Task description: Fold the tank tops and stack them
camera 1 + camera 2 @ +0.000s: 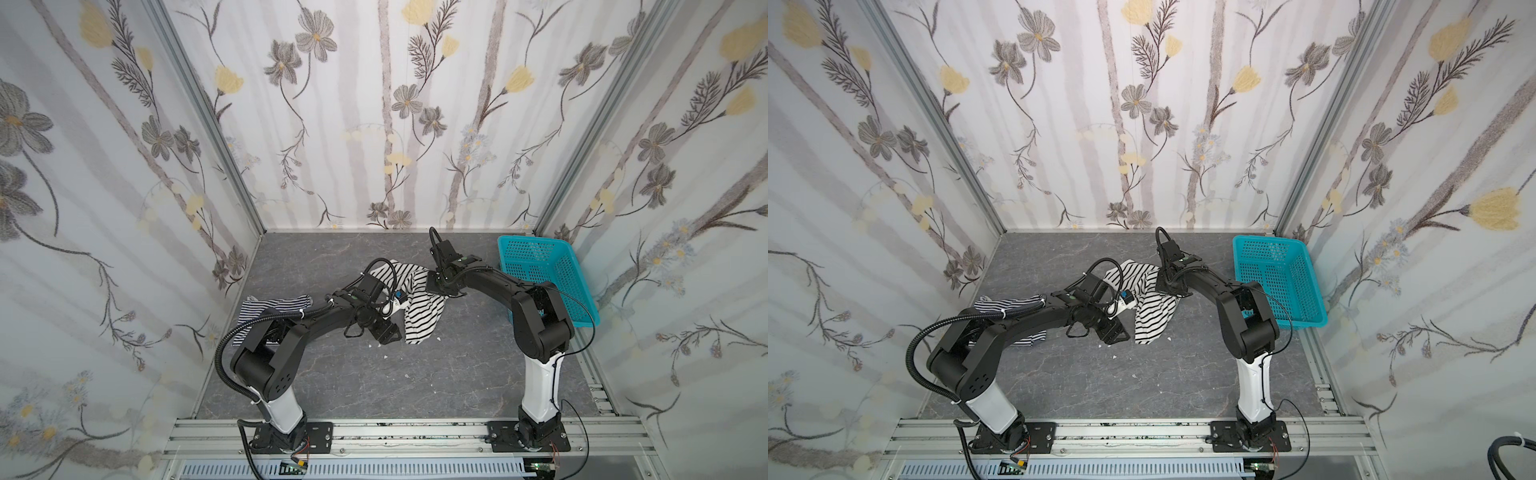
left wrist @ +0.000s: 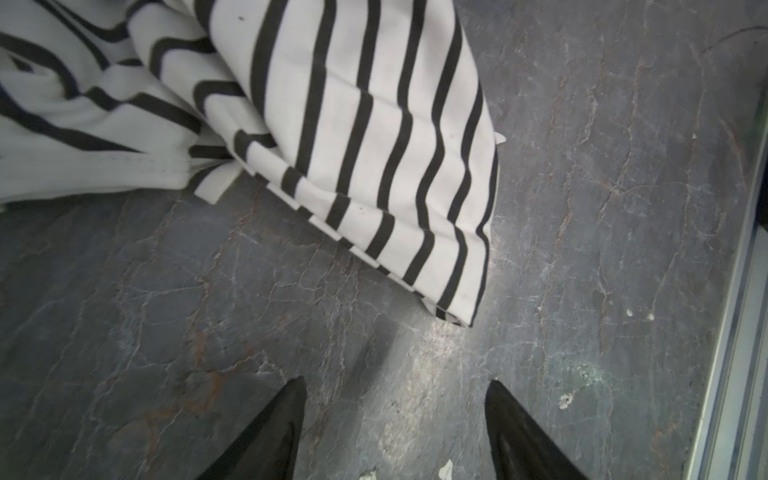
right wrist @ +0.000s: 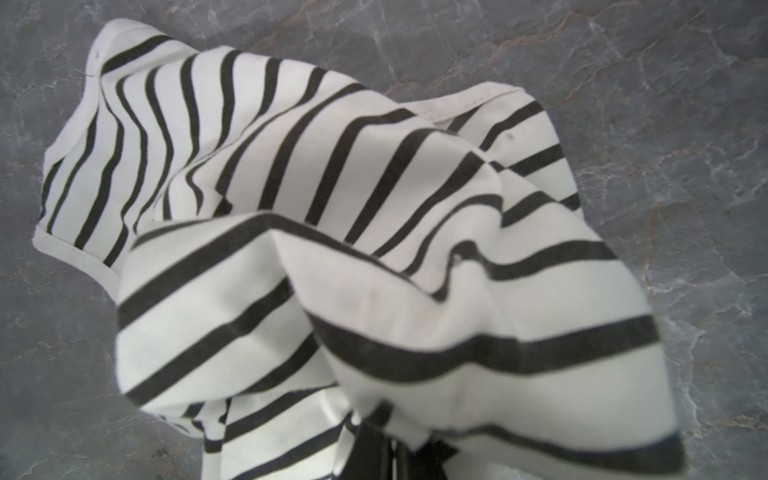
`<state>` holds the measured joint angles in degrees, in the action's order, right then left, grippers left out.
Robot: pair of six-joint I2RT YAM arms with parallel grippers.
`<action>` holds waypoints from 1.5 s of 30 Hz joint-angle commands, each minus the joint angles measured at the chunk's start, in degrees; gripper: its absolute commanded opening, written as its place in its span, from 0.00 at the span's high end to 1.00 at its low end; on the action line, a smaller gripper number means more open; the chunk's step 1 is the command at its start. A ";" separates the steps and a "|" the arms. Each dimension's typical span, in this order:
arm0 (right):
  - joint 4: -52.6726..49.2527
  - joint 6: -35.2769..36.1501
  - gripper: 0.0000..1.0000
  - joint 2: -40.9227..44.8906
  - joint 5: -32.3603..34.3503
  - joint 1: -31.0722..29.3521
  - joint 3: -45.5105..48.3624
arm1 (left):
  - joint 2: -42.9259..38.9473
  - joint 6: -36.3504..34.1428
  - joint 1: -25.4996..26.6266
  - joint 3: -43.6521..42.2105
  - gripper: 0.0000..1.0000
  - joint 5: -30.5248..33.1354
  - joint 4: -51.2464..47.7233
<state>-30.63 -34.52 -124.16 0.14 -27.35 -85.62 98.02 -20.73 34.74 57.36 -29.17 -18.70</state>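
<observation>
Left gripper gapes over the table; right gripper pinches the wide-striped tank top. Left arm hides part of the fine-striped top; turquoise basket stands right.

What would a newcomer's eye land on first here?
The wide-striped tank top stands out, bunched mid-table and pinched in the shut right gripper. Next come the turquoise basket at the back right and the open left gripper, hovering over bare table beside that top.
</observation>
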 commanded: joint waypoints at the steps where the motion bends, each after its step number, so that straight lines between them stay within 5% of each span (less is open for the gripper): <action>1: 2.75 -0.93 1.00 0.27 -0.97 0.24 0.46 | 1.11 -0.71 1.56 0.47 0.29 -3.08 0.33; 18: 5.12 -1.38 1.00 1.37 -3.09 1.27 2.34 | 9.73 1.99 4.87 6.92 0.35 -6.69 1.47; 24: 5.14 -1.29 1.00 1.83 -3.39 1.88 2.34 | 8.62 1.58 4.86 6.11 0.75 -8.32 1.13; 29: 5.15 -0.82 1.00 3.81 -3.75 2.07 2.26 | 3.33 1.63 1.10 4.91 0.97 -8.95 0.25; 34: 4.58 0.17 1.00 5.46 -4.58 1.67 1.63 | -3.55 2.54 -7.93 5.24 1.00 -14.58 -2.88; 37: 4.36 1.64 0.90 4.37 -6.21 0.25 -0.31 | -6.32 0.82 -11.14 4.78 1.00 -14.83 -5.50; 40: 3.61 3.36 0.67 2.83 -6.85 -2.12 -3.14 | -7.89 0.08 -14.62 3.74 1.00 -17.32 -7.15; 45: 4.32 3.30 0.51 6.34 -1.65 -5.05 -1.36 | -9.42 -0.45 -18.29 2.78 1.00 -19.87 -9.52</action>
<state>-27.86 -31.57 -119.83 -5.19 -31.79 -87.94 89.73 -19.70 17.12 60.51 -45.41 -25.65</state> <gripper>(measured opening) 0.490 0.046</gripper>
